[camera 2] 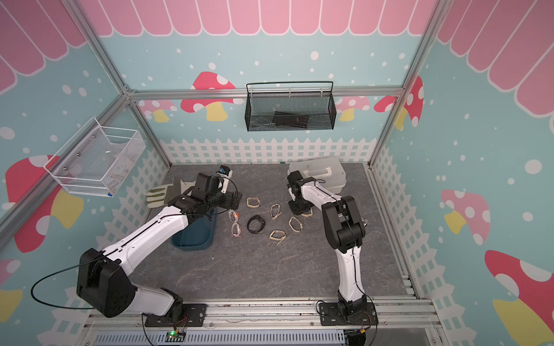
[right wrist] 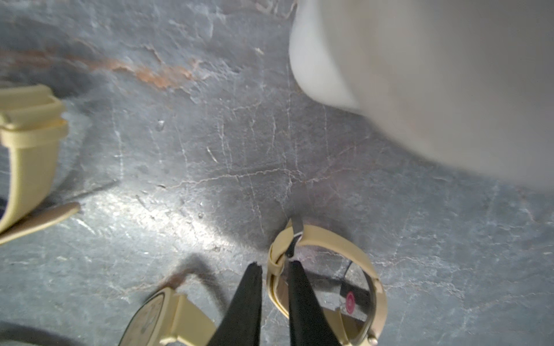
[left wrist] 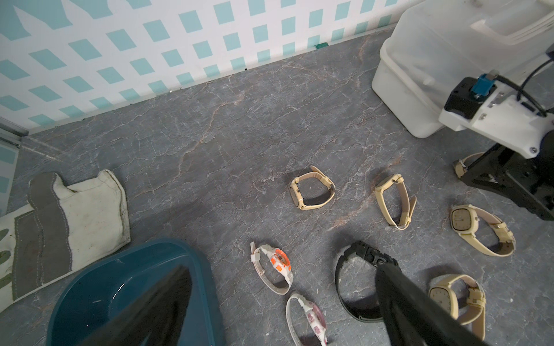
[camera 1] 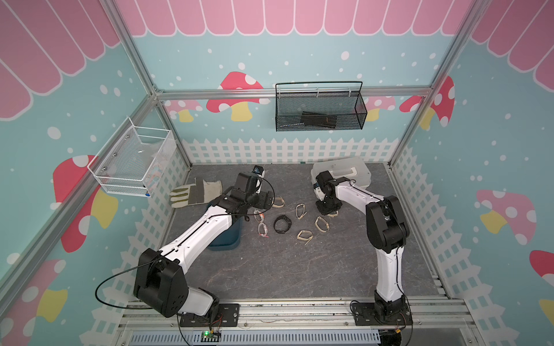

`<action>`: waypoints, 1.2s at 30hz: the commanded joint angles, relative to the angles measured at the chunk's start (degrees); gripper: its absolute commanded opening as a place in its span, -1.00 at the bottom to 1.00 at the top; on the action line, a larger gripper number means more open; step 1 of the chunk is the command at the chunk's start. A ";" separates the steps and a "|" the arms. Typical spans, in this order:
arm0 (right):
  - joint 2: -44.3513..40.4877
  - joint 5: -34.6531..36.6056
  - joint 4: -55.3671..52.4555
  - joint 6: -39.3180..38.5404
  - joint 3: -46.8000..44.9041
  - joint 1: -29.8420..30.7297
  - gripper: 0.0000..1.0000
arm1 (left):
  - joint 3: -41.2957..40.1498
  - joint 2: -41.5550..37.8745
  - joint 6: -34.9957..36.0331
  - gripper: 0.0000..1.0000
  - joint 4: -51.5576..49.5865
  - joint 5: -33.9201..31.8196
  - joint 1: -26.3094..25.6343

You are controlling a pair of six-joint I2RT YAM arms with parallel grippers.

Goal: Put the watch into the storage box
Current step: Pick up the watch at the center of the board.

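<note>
Reaching down beside a white case, the right arm has its jaws close together astride the strap of a beige watch on the desk; whether they pinch yet, I cannot tell. Light, with a bendy, smooth strap, it seems best held near the buckle. The left arm, jaws gaping, hangs near the blue storage box, well apart from that watch.
</note>
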 commanded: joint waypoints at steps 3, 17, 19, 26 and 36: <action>2.13 0.64 -0.59 0.51 0.61 -0.47 -0.65 | 1.55 -0.19 1.19 0.97 -0.96 0.10 -0.22; 2.84 0.44 -0.61 0.60 -0.03 -0.73 -0.55 | 1.34 -0.58 1.10 0.97 -1.13 0.15 -0.23; 2.77 0.42 -0.49 0.63 -0.18 -0.77 -0.56 | 1.34 -0.71 1.06 0.97 -1.20 0.10 -0.23; 2.38 0.90 -0.16 0.59 -1.31 -1.08 -0.49 | 1.30 -0.77 1.10 0.97 -1.22 0.00 -0.32; 1.67 2.20 0.07 0.60 -2.14 -1.25 -0.33 | 1.25 -0.96 1.10 0.98 -1.31 -0.25 -0.49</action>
